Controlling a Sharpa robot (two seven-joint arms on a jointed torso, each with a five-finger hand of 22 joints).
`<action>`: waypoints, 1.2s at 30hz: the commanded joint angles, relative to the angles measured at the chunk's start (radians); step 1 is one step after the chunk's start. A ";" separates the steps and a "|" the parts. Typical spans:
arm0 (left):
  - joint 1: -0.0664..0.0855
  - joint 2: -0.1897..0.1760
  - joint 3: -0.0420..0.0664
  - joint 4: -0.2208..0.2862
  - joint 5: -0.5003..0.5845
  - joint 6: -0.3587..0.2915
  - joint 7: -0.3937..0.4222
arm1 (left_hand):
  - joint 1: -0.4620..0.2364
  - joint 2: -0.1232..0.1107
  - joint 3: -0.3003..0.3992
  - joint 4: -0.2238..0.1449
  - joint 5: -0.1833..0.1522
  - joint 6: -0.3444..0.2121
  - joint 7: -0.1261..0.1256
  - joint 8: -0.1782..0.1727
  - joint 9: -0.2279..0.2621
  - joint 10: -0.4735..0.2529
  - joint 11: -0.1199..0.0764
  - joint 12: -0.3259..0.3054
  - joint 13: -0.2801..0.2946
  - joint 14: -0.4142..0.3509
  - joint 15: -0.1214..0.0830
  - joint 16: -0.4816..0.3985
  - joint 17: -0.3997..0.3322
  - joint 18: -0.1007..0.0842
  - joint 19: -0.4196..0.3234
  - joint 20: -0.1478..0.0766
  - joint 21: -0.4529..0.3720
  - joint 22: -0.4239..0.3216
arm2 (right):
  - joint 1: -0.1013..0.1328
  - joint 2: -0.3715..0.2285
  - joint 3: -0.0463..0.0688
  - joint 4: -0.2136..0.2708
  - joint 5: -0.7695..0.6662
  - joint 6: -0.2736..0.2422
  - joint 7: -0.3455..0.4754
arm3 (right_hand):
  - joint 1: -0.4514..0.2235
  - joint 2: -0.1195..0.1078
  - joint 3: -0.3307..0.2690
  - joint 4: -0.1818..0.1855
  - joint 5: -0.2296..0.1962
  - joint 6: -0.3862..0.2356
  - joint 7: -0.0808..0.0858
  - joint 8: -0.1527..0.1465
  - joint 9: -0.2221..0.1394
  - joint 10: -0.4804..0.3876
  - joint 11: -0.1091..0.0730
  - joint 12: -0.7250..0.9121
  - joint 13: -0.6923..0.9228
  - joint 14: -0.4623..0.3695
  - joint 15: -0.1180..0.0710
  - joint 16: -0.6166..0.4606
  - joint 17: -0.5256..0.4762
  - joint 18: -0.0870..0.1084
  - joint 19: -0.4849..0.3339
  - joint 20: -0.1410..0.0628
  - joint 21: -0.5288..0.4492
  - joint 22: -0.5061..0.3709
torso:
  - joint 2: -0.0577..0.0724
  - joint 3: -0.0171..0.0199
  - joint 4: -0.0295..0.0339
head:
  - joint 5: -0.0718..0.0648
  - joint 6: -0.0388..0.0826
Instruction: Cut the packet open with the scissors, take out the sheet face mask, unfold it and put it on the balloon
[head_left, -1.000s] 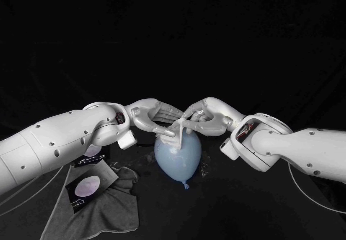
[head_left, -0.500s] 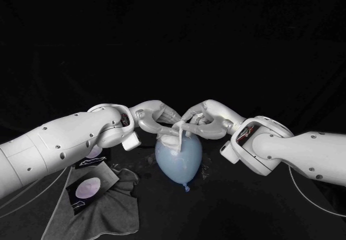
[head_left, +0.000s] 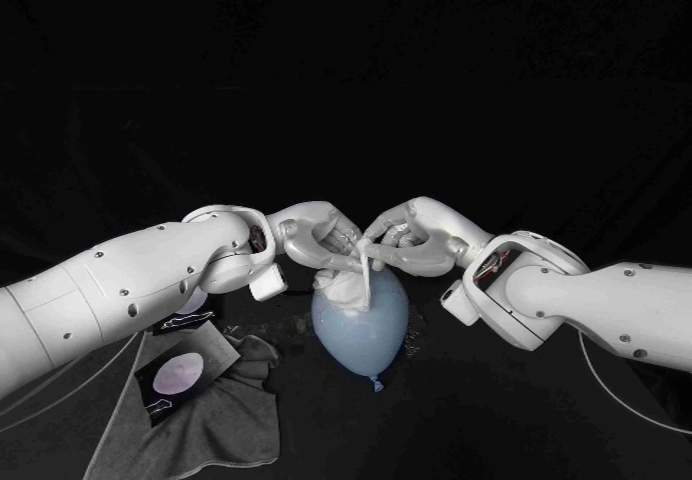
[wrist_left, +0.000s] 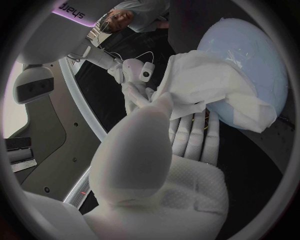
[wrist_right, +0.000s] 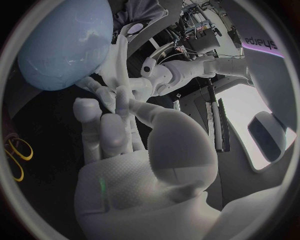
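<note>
White sheet face mask (head_left: 351, 287) is lying crumpled on the 12 o'clock end of the pale blue balloon (head_left: 361, 330). The balloon is resting on the black bench (head_left: 490, 420), its knot pointing to 6 o'clock. At 11 o'clock of the balloon the left hand (head_left: 317, 238) is closing on a fold of the mask between thumb and fingers. At 1 o'clock the right hand (head_left: 407, 240) is pinching a thin strip of it. At 8 o'clock a dark packet (head_left: 173, 377) is lying on a grey cloth (head_left: 216, 430), showing a pale disc and white line marks too small to read.
</note>
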 joint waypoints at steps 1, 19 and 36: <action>0.000 0.002 0.000 0.000 0.013 0.035 0.012 | -0.014 0.008 0.004 0.003 -0.002 0.020 -0.003 0.008 0.004 0.010 -0.001 -0.010 -0.001 0.002 -0.002 -0.007 0.003 -0.021 0.011 -0.001 -0.001 -0.005 | 0.001 0.001 0.001 -0.007 -0.015 0.011 -0.001 | 0.008 0.005 0.002 -0.001 0.004 0.006 -0.001 0.003 0.169 0.000 -0.004 0.000 0.001 0.002 -0.004 0.006 0.001 0.019 0.007 0.002 0.002 0.002 | 0.000 -0.0002 0.0003 | 0.000 -0.001; 0.001 -0.028 -0.001 -0.003 0.206 0.032 -0.026 | -0.044 0.054 0.241 -0.078 -0.001 0.063 -0.029 0.106 0.088 0.159 -0.043 -0.030 0.002 0.091 -0.041 0.040 0.069 0.025 0.107 -0.006 0.047 0.003 | 0.002 -0.015 0.001 -0.014 0.022 0.019 -0.009 | 0.001 0.001 0.006 0.012 0.011 -0.003 0.004 -0.003 0.174 -0.011 0.000 -0.008 0.005 0.004 -0.001 0.003 -0.002 0.019 0.005 0.003 -0.002 0.002 | 0.000 -0.0005 0.0001 | -0.002 -0.004; 0.001 -0.051 -0.003 0.001 0.454 0.321 -0.125 | -0.220 0.030 0.437 -0.242 -0.001 0.040 -0.031 0.148 0.155 0.179 -0.045 -0.036 0.006 0.092 -0.043 0.044 0.121 0.041 0.138 -0.014 0.107 0.028 | 0.003 0.004 0.001 -0.047 0.157 -0.089 -0.005 | -0.005 0.000 0.005 0.028 0.005 -0.012 0.007 -0.008 0.178 -0.019 0.003 -0.013 0.008 -0.003 0.002 -0.009 -0.018 0.023 -0.010 0.006 -0.030 -0.008 | -0.001 0.0004 -0.0008 | -0.001 -0.003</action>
